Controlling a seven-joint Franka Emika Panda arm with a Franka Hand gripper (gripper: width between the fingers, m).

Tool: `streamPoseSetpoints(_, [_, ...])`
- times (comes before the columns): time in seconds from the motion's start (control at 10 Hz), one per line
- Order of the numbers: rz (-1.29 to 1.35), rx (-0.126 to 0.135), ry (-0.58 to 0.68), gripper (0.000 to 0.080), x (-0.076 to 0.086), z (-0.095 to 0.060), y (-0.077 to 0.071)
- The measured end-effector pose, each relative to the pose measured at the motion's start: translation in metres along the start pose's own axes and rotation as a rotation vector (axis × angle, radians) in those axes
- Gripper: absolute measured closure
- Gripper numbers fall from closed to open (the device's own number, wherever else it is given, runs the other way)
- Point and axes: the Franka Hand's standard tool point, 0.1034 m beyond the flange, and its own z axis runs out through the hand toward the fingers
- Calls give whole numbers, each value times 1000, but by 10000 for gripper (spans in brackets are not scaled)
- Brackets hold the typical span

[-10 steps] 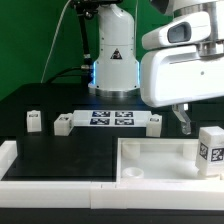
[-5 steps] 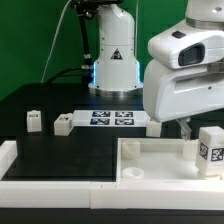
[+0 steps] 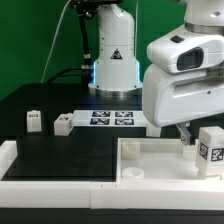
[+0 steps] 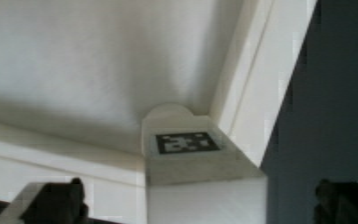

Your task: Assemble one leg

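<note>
The tool [image 4: 197,200] hangs wide open, holding nothing, close above the leg [image 3: 210,150], which stands upright at a corner of the white panel [image 3: 150,152], on the exterior view's right of the bench [image 3: 45,142]

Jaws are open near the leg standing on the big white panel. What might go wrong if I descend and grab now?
1. The leg stands close against the raised rim of the panel; one of the jaws descending on that side may hit the rim.
2. The jaws are on either side of the leg, but a crooked descent might clip its top and tip it over.
</note>
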Motion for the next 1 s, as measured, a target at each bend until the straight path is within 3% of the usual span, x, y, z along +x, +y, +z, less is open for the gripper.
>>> streamPoseSetpoints(0.2, [0,0,0,417,0,0,0])
streamPoseSetpoints(0.3, [0,0,1,505,0,0,0])
streamPoseSetpoints(0.7, [46,1,2,505,0,0,1])
streamPoseSetpoints(1.0, [562,40,62,505,0,1,0])
